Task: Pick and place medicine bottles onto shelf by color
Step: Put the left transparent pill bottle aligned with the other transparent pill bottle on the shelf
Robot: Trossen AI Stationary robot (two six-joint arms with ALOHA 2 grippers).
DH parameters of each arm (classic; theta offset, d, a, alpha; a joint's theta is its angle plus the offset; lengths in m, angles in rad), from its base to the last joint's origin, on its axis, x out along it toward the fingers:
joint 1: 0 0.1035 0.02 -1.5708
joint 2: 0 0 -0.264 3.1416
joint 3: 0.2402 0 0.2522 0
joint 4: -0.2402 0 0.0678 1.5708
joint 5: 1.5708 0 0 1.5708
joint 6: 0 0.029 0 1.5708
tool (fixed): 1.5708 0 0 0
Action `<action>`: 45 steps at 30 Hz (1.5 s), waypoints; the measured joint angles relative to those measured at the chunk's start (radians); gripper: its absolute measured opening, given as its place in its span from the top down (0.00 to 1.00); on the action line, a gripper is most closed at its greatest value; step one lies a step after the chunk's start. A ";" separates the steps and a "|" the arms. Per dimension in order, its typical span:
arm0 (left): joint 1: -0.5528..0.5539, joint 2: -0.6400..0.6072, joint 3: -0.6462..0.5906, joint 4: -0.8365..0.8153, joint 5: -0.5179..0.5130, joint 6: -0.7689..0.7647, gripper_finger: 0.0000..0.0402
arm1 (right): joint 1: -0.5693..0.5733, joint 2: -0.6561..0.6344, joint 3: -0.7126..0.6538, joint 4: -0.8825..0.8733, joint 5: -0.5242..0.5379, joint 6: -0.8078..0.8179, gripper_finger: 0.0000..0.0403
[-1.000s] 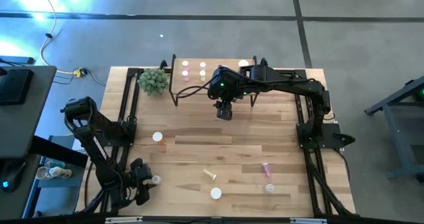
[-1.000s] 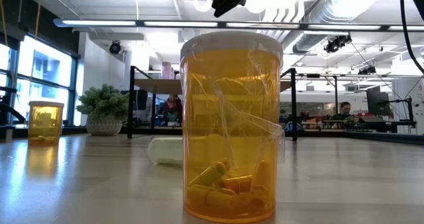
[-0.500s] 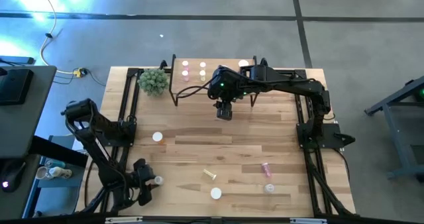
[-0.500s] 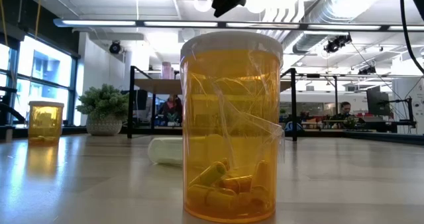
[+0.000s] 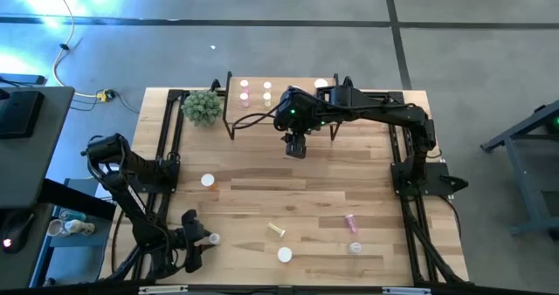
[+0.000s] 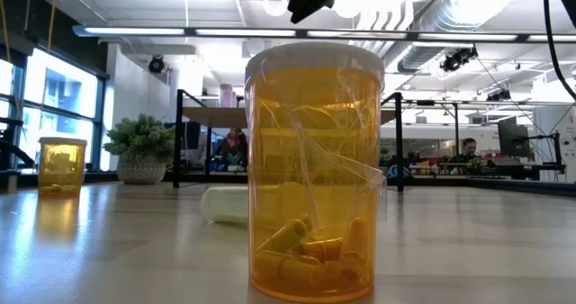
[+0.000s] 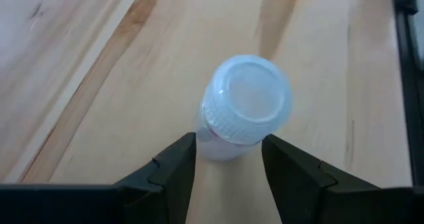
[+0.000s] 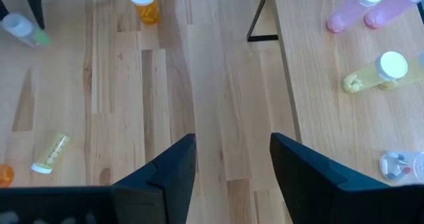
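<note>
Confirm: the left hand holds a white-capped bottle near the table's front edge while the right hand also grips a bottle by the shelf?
Not quite. The right hand is empty, open over bare wood beside the light-wood shelf, per the right wrist view. The left hand does hold the white-capped bottle.

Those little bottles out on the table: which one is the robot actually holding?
The clear white-capped bottle near the table's front left corner, standing between the left gripper's fingers. The other loose bottles, such as the yellow one lying on its side, have no gripper near them.
</note>
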 joint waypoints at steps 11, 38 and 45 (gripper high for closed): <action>0.027 0.000 0.000 0.036 -0.015 0.106 0.59 | 0.000 0.000 0.000 0.000 0.000 0.000 0.54; 0.135 0.095 0.000 0.210 -0.011 0.317 0.62 | 0.000 0.000 0.000 0.000 0.000 0.000 0.54; 0.135 0.095 0.000 0.250 -0.041 0.339 0.69 | 0.000 0.000 0.000 0.000 0.000 0.004 0.54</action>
